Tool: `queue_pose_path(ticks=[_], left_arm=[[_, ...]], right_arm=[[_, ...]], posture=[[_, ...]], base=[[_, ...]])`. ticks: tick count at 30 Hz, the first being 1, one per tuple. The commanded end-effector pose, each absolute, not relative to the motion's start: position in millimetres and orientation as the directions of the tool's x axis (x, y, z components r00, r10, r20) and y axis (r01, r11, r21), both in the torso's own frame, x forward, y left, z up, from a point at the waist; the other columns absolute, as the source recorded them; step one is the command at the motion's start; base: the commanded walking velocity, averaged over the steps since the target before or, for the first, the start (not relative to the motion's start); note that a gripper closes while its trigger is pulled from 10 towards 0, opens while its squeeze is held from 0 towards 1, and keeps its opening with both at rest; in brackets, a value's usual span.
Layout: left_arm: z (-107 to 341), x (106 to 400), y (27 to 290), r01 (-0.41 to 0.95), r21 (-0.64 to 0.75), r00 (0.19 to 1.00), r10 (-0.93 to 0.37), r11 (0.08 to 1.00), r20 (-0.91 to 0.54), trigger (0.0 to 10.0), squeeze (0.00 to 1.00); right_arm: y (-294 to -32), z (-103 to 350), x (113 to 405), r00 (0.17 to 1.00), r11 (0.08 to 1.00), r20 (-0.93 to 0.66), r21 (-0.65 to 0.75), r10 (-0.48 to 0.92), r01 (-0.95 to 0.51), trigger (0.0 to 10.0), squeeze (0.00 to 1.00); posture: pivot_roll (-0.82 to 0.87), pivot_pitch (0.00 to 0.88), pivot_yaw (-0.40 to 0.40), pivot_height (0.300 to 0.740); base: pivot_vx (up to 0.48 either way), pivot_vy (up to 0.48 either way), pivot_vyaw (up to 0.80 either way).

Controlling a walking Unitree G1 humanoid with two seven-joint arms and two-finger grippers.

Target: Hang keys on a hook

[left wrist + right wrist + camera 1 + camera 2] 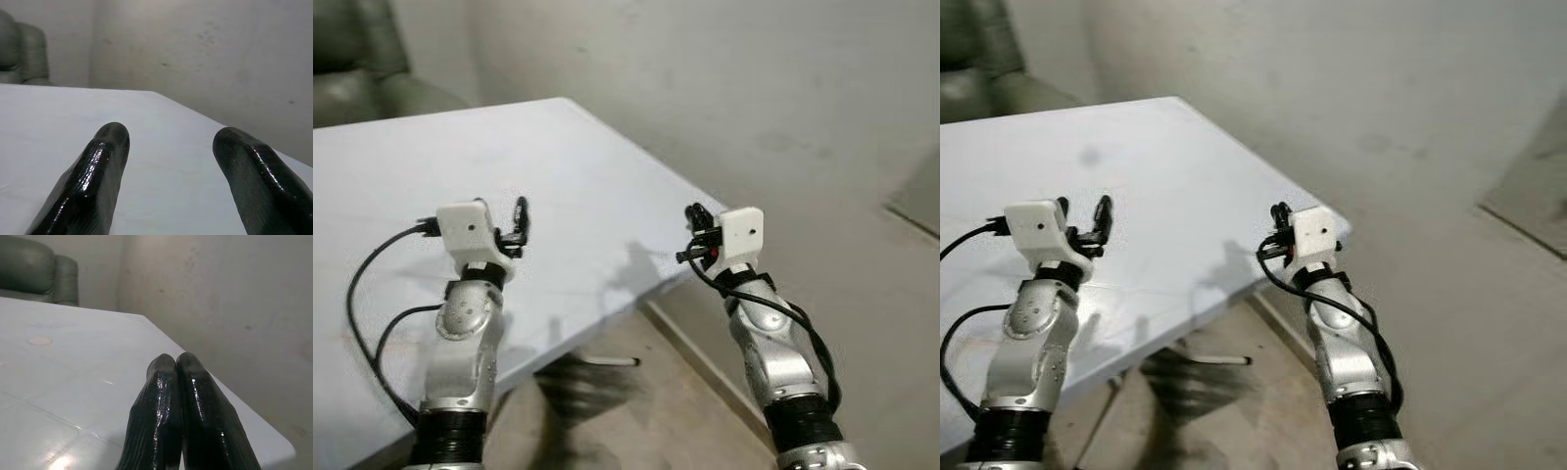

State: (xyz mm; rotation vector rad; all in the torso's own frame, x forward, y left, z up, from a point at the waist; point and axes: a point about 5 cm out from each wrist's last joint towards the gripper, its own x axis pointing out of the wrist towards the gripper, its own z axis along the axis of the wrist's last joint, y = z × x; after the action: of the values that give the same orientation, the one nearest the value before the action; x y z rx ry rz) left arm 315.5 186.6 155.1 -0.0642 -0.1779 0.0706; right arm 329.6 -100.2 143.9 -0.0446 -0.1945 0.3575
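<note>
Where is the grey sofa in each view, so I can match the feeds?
Left eye: sofa in the top left corner, behind the table.
Right eye: top left corner again.
Left wrist: beyond the table's far edge, past the open left end effector.
Right wrist: beyond the table's far edge, past the shut right end effector.
Shared landmark: the white table.

A white tabletop (558, 176) stood before a pale wall (724, 69). A grey-green armchair (34, 271) sat beyond its far edge, and bare concrete floor (862, 294) lay alongside.
</note>
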Motion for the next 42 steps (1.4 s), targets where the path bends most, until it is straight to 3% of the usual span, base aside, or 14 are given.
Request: queue_pose_path(ticks=[1,23,29,42], left_arm=[[155.5,317.1,178.8,-0.048,-0.065,0.984,0.058,0.997,0.167,10.0,0.0],[158.8,312.1,183.0,-0.057,-0.038,0.985,0.062,0.998,0.161,10.0,0.0],[156.0,312.1,180.3,-0.007,-0.043,0.994,0.012,0.999,0.113,10.0,0.0],[155.9,310.4,172.3,0.045,-0.067,0.993,-0.037,0.997,0.116,10.0,0.0]], right_arm=[[-111.0,146.3,332.3,0.928,0.945,0.184,-0.081,0.325,-0.315,10.0,0.0],[-122.9,142.3,332.3,0.944,0.959,0.172,-0.075,0.281,-0.272,10.0,0.0],[-123.3,139.1,328.4,0.952,0.967,0.172,-0.007,0.253,-0.256,10.0,0.0],[-124.9,139.3,322.2,0.95,0.964,0.166,-0.027,0.264,-0.263,10.0,0.0]], posture=[[-0.1,0.0,-0.082,0.74],[-0.09,0.0,-0.052,0.74],[-0.1,0.0,-0.028,0.74],[-0.12,0.0,-0.034,0.74]], base=[[0.0,0.0,-0.78],[0.0,0.0,-0.78],[0.0,0.0,0.0],[0.146,0.0,0.0]])
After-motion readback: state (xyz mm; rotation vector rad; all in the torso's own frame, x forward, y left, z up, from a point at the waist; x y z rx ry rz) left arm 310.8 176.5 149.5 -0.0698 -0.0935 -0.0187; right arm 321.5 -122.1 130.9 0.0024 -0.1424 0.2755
